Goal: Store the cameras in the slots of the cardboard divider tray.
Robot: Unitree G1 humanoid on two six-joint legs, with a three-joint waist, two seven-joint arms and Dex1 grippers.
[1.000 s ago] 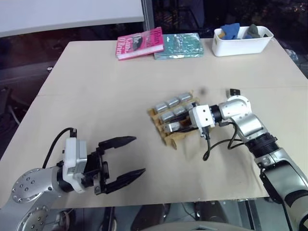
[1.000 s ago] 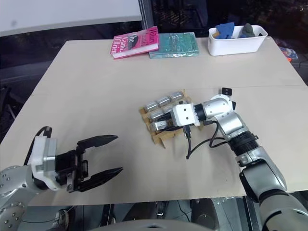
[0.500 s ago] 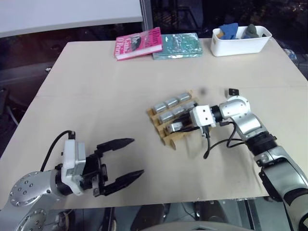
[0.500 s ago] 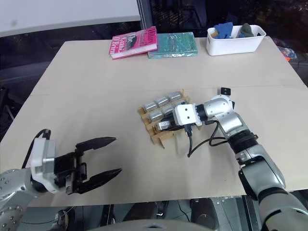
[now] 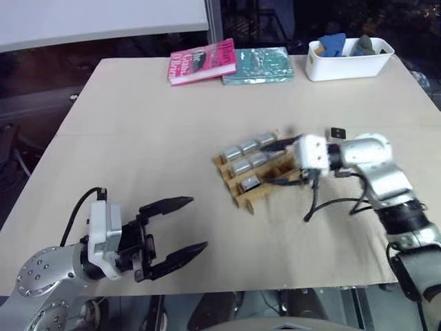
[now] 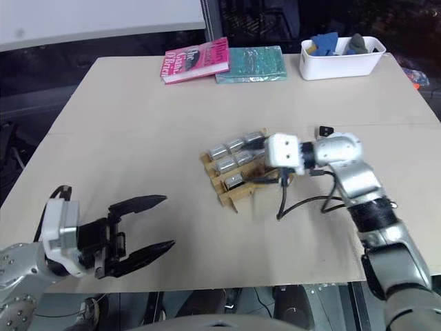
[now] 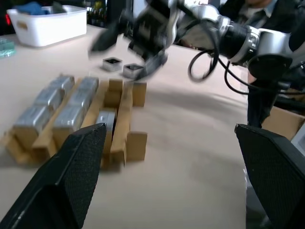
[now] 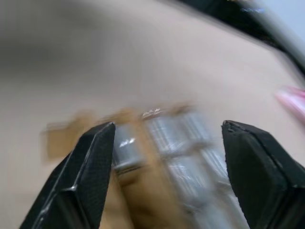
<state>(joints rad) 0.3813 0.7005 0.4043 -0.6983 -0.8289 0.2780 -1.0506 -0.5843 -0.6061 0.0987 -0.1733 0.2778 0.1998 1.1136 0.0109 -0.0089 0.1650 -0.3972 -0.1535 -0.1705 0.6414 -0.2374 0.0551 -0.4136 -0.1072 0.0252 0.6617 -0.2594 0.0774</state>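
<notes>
While you look down over the bench (image 5: pixel 138 124), this is what lies before you.

Tray: your cardboard divider tray (image 5: pixel 251 196) sits near the middle of the bench, turned at an angle.
Cameras: seven silver cameras (image 5: pixel 240 148) lie in its slots, three in the far row, three in the middle row and one (image 5: pixel 249 183) in the near row; the rest of the near row stands unfilled.
Loose cameras: in the left wrist view you can see two more (image 7: pixel 112 64) lying on the bench just past the tray, black lens faces up.
Right end effector: your right end effector (image 5: pixel 279 163) hovers at the tray's right edge, pointing left across it, fingers spread apart and grasping nothing; one finger is over the far row, the other over the near one.
Left end effector: your left end effector (image 5: pixel 182 226) is near the front left of the bench, well apart from the tray, fingers released wide and holding nothing.
Far edge: a pink book (image 5: pixel 202 61) and a teal book (image 5: pixel 257 65) lie side by side, with a white bin (image 5: pixel 344 65) of blue and grey items to their right.
</notes>
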